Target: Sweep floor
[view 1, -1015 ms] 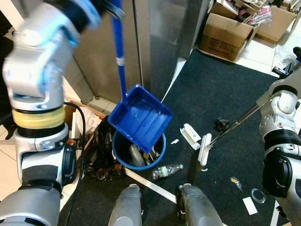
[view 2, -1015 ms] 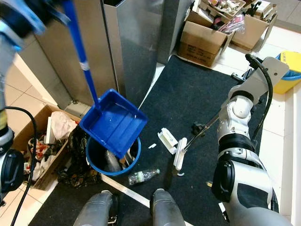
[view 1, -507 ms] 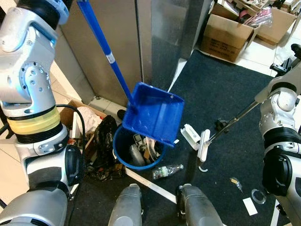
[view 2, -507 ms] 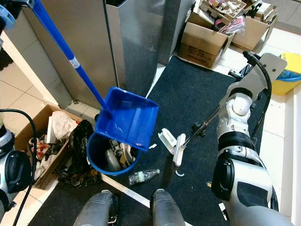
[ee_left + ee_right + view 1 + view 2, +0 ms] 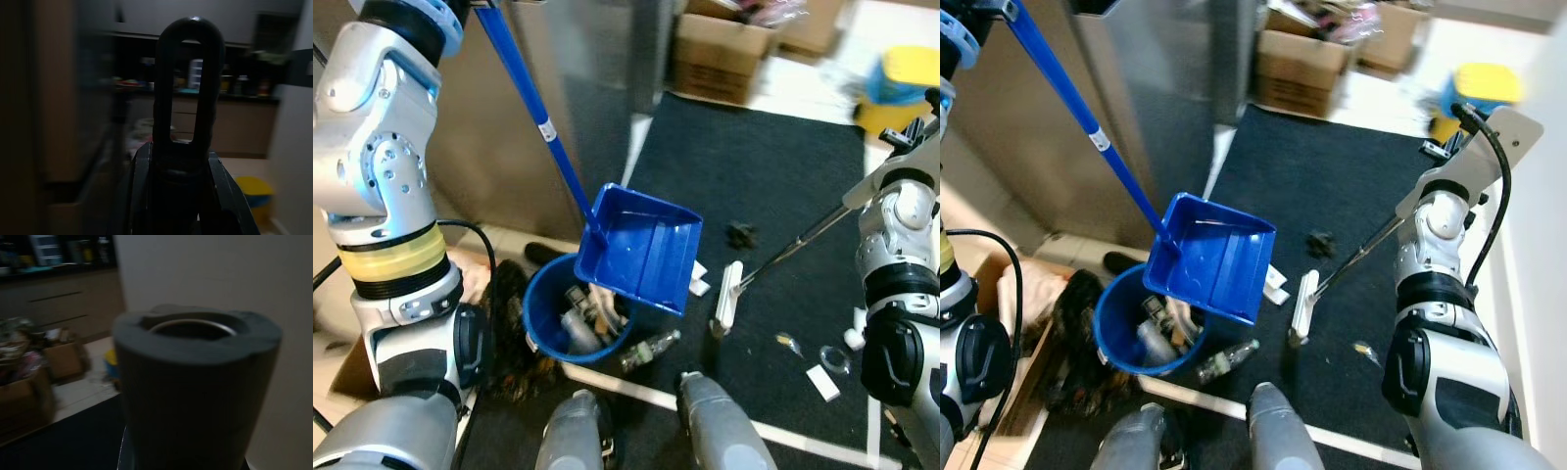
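Whether either gripper's 2 fingers are apart or together cannot be told: the left's are out of the head views, and the right's are not clear there. The left wrist view is dark, with the looped end of the dustpan handle [image 5: 188,83] close to the lens; the right wrist view shows the grey end of the broom handle [image 5: 195,382], blurred. From the head, the blue dustpan [image 5: 641,248] hangs tilted over the blue bin [image 5: 553,318], which holds bottles and rubbish. The broom head [image 5: 727,294] rests on the dark mat [image 5: 754,176], a plastic bottle [image 5: 651,350] beside the bin.
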Robot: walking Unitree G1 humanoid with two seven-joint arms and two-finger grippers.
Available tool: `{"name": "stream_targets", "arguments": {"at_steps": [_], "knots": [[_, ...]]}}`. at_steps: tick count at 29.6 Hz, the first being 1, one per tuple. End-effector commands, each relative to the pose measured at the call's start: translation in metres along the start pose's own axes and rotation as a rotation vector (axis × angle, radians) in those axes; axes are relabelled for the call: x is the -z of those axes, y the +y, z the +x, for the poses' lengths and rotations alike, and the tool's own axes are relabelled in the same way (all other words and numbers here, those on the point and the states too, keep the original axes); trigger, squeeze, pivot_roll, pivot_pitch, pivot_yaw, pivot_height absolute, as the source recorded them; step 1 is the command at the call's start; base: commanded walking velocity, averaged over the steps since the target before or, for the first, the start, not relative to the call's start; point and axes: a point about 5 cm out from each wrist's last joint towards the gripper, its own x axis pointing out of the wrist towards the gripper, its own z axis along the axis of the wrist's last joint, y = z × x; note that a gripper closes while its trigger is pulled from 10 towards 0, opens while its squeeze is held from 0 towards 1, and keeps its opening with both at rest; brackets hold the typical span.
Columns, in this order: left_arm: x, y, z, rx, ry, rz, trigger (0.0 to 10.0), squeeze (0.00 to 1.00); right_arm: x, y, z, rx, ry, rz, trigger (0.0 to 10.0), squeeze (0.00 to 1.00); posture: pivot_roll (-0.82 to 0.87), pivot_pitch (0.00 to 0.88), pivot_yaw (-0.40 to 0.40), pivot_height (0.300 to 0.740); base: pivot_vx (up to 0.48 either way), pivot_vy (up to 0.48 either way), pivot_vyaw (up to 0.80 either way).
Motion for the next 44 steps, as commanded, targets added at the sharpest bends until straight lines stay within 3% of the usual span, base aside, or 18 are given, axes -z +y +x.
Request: {"name": "stream_targets", "arguments": {"at_steps": [1,44], "knots": [[-0.007,-0.003,-0.002,0.009,-0.041,-0.006,10.0,0.0,-0.008,-0.001,0.003,0.002,-0.029,0.005,10.0,0.0,0.05,0.056,-0.013,0.74,0.0,0.0,-0.79],[0.012,0.002,-0.003,-0.029,0.019,0.008,10.0,0.0,-0.007,-0.001,0.003,0.002,-0.025,0.006,10.0,0.0,0.05,0.06,-0.009,0.74,0.0,0.0,-0.77]]}}
